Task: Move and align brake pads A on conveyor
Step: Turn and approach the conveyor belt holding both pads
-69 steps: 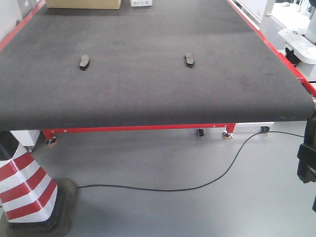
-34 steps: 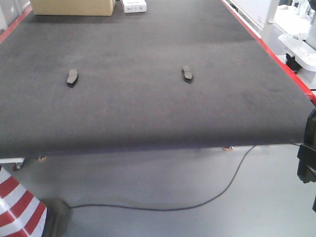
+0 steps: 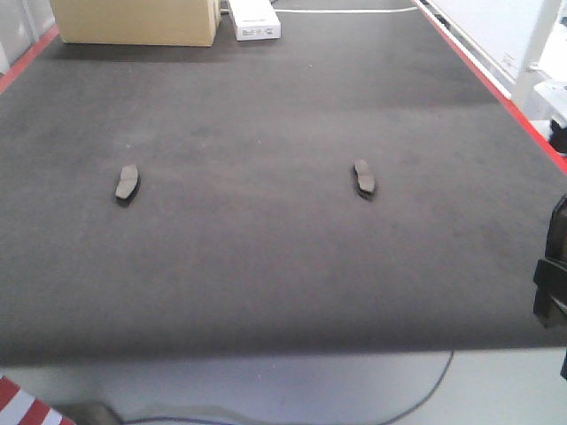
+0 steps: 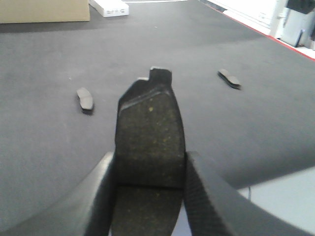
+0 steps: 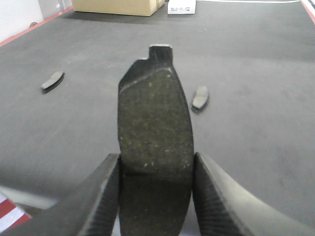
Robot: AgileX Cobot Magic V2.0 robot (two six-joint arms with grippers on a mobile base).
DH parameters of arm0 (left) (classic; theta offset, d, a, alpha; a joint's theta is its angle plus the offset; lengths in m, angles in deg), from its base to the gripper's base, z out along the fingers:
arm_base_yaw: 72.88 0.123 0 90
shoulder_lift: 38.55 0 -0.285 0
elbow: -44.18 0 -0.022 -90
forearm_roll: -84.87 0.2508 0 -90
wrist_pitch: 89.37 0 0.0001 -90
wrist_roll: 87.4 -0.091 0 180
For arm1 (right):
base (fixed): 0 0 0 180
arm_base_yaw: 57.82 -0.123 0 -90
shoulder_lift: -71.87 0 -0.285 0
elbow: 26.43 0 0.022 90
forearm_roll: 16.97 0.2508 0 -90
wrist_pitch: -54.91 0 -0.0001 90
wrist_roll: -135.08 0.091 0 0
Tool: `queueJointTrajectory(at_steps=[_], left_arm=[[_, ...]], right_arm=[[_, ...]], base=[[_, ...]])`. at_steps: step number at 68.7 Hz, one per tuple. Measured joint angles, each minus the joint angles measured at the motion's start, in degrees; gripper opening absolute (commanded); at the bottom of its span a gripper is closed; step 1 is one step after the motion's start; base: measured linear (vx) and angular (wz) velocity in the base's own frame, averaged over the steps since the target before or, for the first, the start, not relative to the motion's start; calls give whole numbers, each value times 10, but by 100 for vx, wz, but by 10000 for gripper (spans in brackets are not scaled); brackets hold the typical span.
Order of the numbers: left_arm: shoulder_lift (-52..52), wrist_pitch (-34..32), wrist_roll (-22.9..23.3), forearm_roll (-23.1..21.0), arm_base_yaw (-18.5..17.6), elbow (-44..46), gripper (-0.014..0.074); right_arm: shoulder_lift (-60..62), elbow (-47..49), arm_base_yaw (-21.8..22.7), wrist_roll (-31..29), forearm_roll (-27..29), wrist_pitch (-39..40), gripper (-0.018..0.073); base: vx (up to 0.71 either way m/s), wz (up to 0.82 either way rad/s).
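Two dark grey brake pads lie on the conveyor point(image 3: 266, 266): one on the left point(image 3: 128, 182) and one on the right point(image 3: 364, 177), far apart. In the left wrist view my left gripper point(image 4: 150, 172) is shut on a third brake pad point(image 4: 149, 132), held lengthwise above the belt's near edge; the lying pads show beyond it point(image 4: 85, 98) point(image 4: 229, 78). My right gripper point(image 5: 155, 177) is shut on another brake pad point(image 5: 153, 118), with the lying pads behind it point(image 5: 52, 80) point(image 5: 200, 97). Part of my right arm point(image 3: 554, 283) shows at the front view's right edge.
A cardboard box point(image 3: 133, 19) and a small white box point(image 3: 255, 19) stand at the conveyor's far end. Red edge strips point(image 3: 496, 84) run along both sides. Below the near edge are grey floor, a black cable point(image 3: 425, 390) and a striped cone point(image 3: 22, 409).
The view has advanced toward the conveyor: the near edge and the cone have dropped low in the frame, and the two lying pads appear nearer. Those pads have not moved on the belt.
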Motion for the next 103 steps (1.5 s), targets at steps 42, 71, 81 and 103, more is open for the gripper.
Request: queueJointTrajectory(at_steps=[42, 71, 81, 103], left_arm=[[0, 0, 0, 0, 0, 0, -6], [0, 0, 0, 0, 0, 0, -6], [0, 0, 0, 0, 0, 0, -6], [0, 0, 0, 0, 0, 0, -6]], right_arm=[[0, 0, 0, 0, 0, 0, -7], [0, 0, 0, 0, 0, 0, -7], [0, 0, 0, 0, 0, 0, -7], [0, 0, 0, 0, 0, 0, -7]], base=[[28, 5], [15, 3], [5, 0], [0, 0]])
